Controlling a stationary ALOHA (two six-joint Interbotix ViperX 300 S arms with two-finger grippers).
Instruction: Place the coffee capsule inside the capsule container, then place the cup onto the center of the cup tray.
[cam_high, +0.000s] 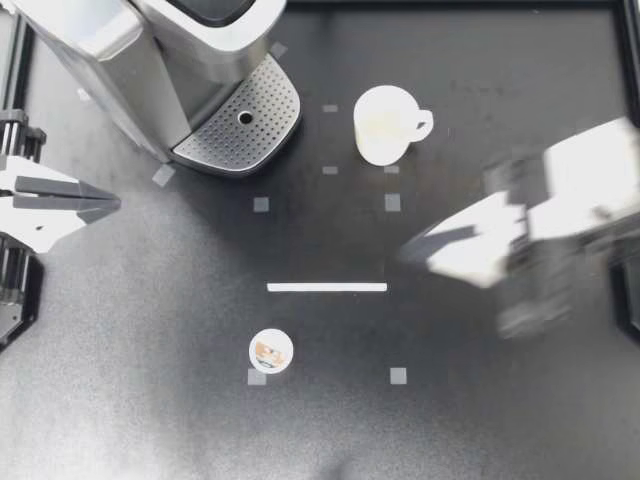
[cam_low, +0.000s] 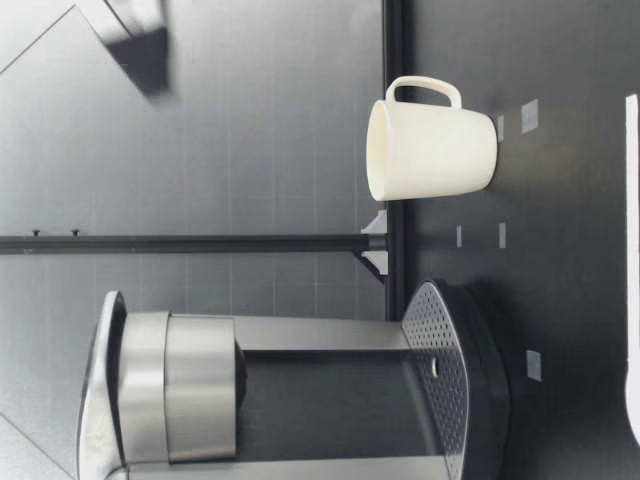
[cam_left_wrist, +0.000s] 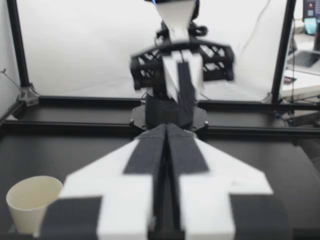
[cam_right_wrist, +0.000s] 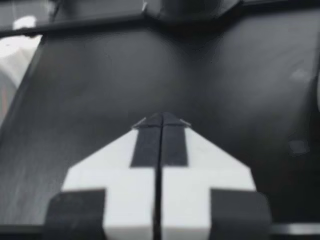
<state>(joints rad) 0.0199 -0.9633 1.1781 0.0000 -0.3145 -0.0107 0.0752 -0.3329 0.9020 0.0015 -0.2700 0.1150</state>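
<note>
A white cup (cam_high: 385, 123) stands upright right of the coffee machine (cam_high: 150, 60), its handle pointing right; the low view shows the cup (cam_low: 430, 150) beside the machine. The perforated cup tray (cam_high: 240, 125) at the machine's base holds nothing. The round coffee capsule (cam_high: 271, 350) lies on the table near the front. My left gripper (cam_high: 110, 203) is shut and empty at the left edge, far from both. My right gripper (cam_high: 405, 250) is blurred, shut and empty, right of the middle and apart from the cup. The left wrist view shows the cup (cam_left_wrist: 30, 202) beside the shut fingers (cam_left_wrist: 150, 155).
A white tape line (cam_high: 326, 287) lies mid-table, above the capsule. Small grey tape squares (cam_high: 392, 203) dot the black table (cam_high: 150, 400). A black frame (cam_high: 628, 60) borders the table. My right arm (cam_left_wrist: 180, 65) appears blurred across from the left gripper.
</note>
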